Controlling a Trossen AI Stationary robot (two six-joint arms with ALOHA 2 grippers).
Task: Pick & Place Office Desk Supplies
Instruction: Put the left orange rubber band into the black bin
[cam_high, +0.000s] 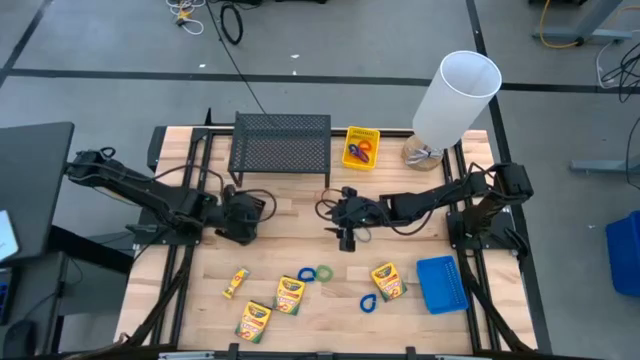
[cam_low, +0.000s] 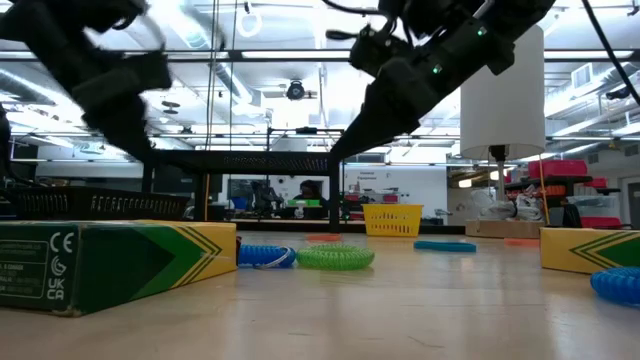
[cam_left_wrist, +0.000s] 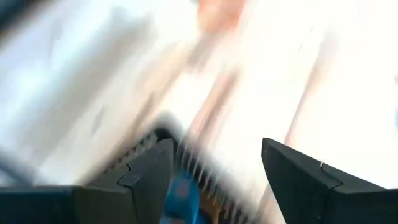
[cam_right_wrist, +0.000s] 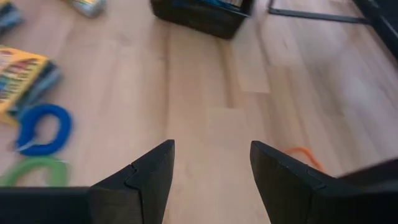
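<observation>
High view: left tool (cam_high: 262, 208) seen over counter (cam_high: 310, 320) just in front of black mesh rack (cam_high: 281, 144) — fingers spread, nothing pinched. Right tool (cam_high: 335, 211) at counter centre, fingers spread, empty. Crayon boxes (cam_high: 289, 295) and loops (cam_high: 323, 272) scattered along near edge; blue bin (cam_high: 441, 284) at right — yellow bin (cam_high: 361, 147) beside rack.

Two dark jointed arms, black cables, left pincer (cam_left_wrist: 214, 180), angular black fingers (cam_right_wrist: 146, 177)
</observation>
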